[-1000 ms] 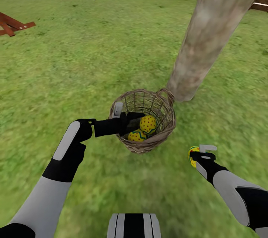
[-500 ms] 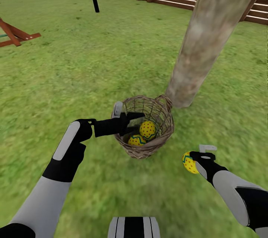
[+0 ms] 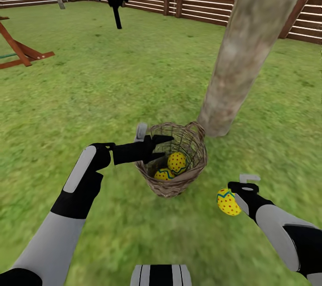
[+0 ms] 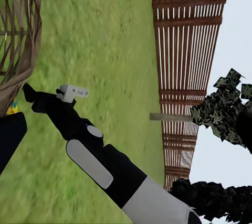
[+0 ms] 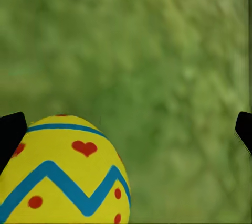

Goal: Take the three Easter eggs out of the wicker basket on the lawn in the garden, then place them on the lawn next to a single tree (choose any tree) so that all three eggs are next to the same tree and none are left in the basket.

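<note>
Two yellow eggs with red dots and a blue zigzag band (image 3: pixel 174 166) lie low in the small round brown woven wicker basket (image 3: pixel 171 158); its near wall cuts off the lower part of the nearer egg. The basket sits on the patchy green lawn (image 3: pixel 112 85), just beside the thick pale grey-brown mottled trunk (image 3: pixel 250 49). Your left gripper (image 3: pixel 158 147) reaches over the basket's rim, fingers parted and holding nothing. You cannot tell from the head view whether your right gripper (image 3: pixel 237 196) grips the third egg (image 3: pixel 228 201) at its tip; in the right wrist view its dark fingers (image 5: pixel 11 132) stand wide apart, one against the egg's side.
</note>
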{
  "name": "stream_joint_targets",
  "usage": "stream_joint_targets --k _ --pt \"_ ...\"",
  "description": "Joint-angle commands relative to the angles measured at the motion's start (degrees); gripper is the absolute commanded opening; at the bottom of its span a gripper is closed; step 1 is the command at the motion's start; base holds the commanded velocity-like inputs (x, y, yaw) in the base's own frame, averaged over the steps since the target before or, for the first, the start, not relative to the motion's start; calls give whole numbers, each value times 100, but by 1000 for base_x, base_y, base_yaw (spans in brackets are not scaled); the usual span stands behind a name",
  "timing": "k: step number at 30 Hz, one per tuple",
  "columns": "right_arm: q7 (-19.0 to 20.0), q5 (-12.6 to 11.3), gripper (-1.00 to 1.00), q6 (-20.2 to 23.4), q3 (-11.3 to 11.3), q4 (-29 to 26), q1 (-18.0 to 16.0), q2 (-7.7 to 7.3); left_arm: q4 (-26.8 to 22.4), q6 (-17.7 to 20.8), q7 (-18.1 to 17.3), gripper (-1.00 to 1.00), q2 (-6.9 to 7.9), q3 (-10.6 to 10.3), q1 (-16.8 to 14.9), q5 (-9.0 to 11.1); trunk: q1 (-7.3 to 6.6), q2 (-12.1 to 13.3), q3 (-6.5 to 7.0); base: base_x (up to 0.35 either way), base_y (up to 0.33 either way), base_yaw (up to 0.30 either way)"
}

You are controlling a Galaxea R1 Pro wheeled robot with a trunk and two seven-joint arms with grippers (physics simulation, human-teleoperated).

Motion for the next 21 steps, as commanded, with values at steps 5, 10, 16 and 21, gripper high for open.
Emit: stream_joint_targets --k 5,10,16,21 --pt "-34 0 100 38 -6 -46 -2 1 -3 9 62 100 92 7 -3 55 -13 6 108 0 0 0" --pt "-35 6 100 51 2 -49 -2 3 -3 8 60 100 182 20 -3 56 -26 12 218 0 0 0" --pt "-37 8 100 63 -3 -53 -2 10 -10 17 60 100 220 24 -8 59 -42 20 351 0 0 0" --pt "-39 8 100 77 -3 -57 -4 18 -19 13 59 100 227 6 -10 61 -55 27 462 0 0 0"
